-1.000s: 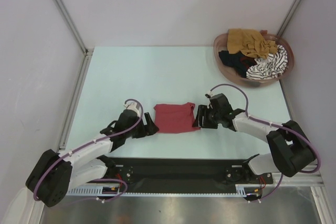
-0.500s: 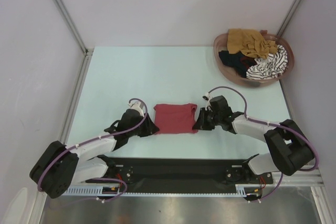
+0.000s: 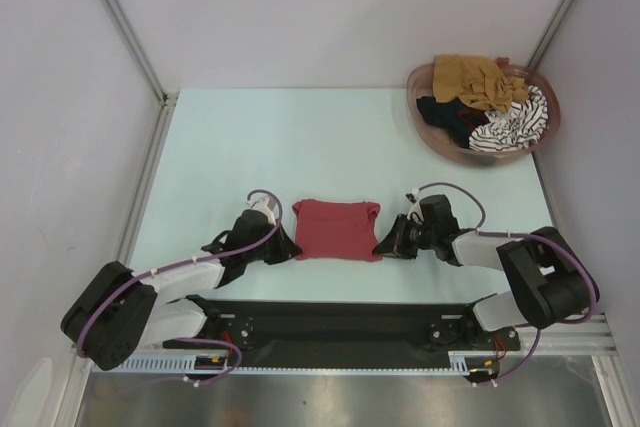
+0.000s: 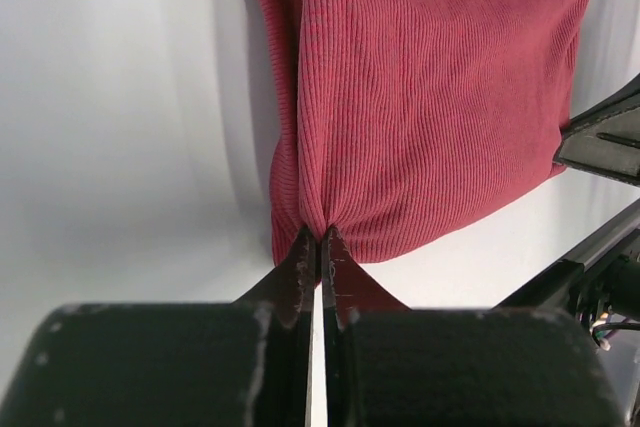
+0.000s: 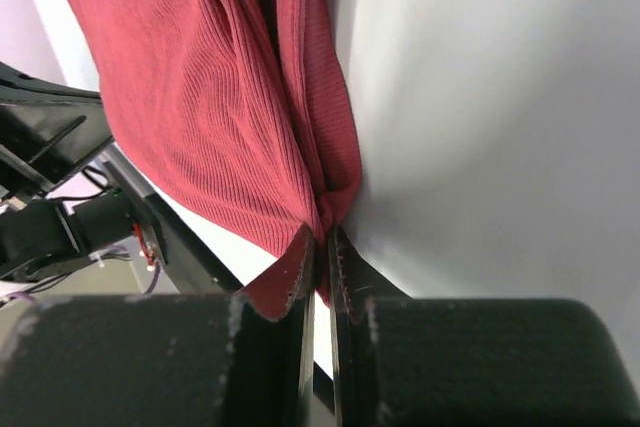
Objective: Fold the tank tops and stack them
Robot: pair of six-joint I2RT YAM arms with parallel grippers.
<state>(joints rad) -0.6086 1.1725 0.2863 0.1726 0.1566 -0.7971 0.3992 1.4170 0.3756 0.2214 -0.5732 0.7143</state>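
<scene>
The worktop (image 3: 300,137) is a pale blue-green surface that fills the middle of the top view. White walls close it in at the left, the right and the upper side. A dark red tank top (image 3: 335,229) lies on it in the lower centre of the frame, folded to a roughly square shape. Its ribbed cloth is mostly flat, bunched into folds at the lower-left and lower-right corners, and a small flap sticks out at the upper right corner. A pinkish-brown oval basket (image 3: 430,135) stands on the worktop in the upper right, well apart from the red cloth. A black base plate (image 3: 340,319) runs along the bottom edge.
</scene>
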